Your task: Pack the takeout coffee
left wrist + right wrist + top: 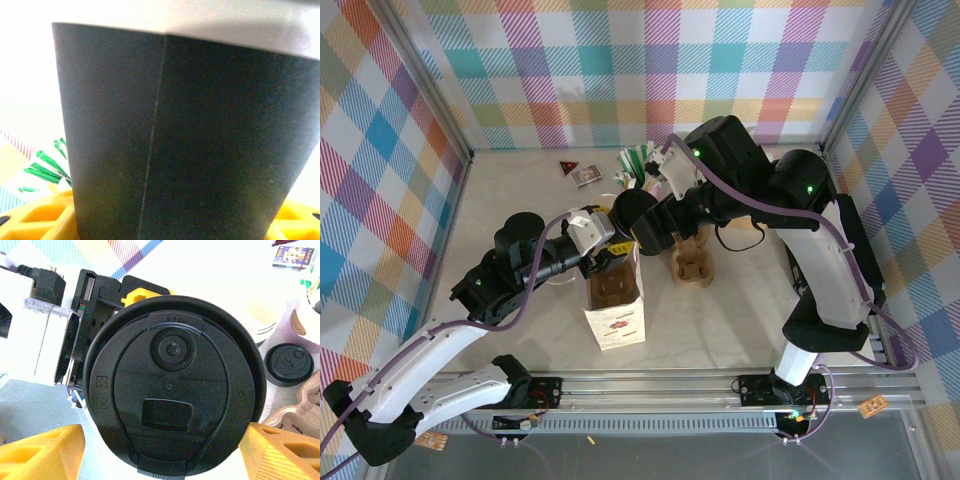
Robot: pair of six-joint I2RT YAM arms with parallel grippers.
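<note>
The takeout coffee (200, 140) hangs above the open mouth of the paper bag (617, 322). Its dark side is close to the lens in the left wrist view. My left gripper (167, 222) is shut on the cup's side, its yellow fingers (40, 220) low on either side; from above the gripper (604, 250) sits just left of the cup. The round black lid (172, 390) faces the right wrist camera and shows from above as a dark disc (630, 210). My right gripper (160, 455) is open and straddles the lid, with a thin gap at its left finger (42, 452).
A brown pulp cup carrier (692, 262) stands right of the bag. A loose black lid (287, 365) and lidless paper cups (260, 320) lie behind. Green-and-white packets (638, 160) and small sachets (582, 173) sit near the back wall.
</note>
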